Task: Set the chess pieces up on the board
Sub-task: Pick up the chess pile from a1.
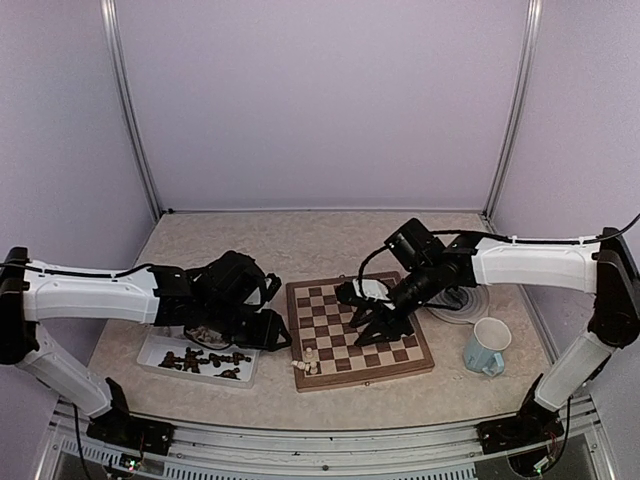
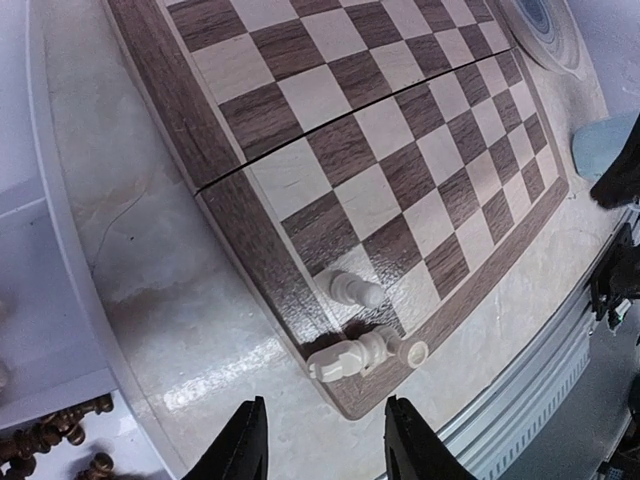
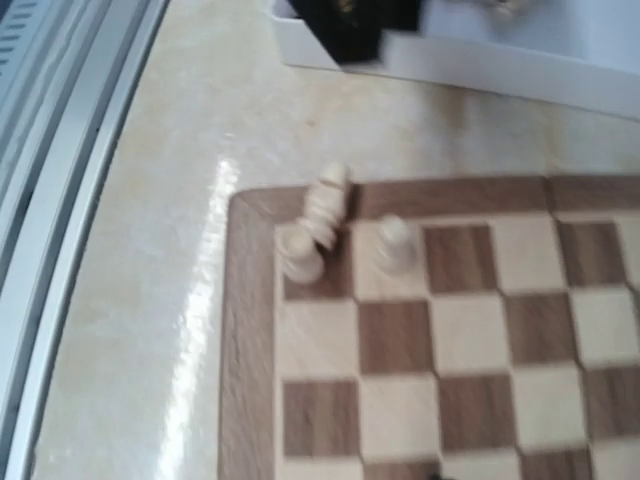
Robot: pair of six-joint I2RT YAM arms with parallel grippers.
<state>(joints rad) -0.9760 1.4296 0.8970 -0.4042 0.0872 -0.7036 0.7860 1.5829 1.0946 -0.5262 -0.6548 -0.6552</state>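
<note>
The left arm reaches in low from the left. The left claw (image 2: 325,412) hangs just off the board's (image 2: 400,170) near left corner, fingers parted with nothing between them. The right arm stretches in from the right, the right claw (image 1: 378,328) angled down over the board's middle. From above its jaws look spread and empty, though they are dark against dark squares. Its own camera is blurred and shows no fingers. A few cream pieces (image 2: 350,357) cluster at that near corner, one lying across the border; their exact count is unclear. Dark pieces (image 1: 205,360) lie in the tray (image 1: 160,345), partly hidden by the left arm.
</note>
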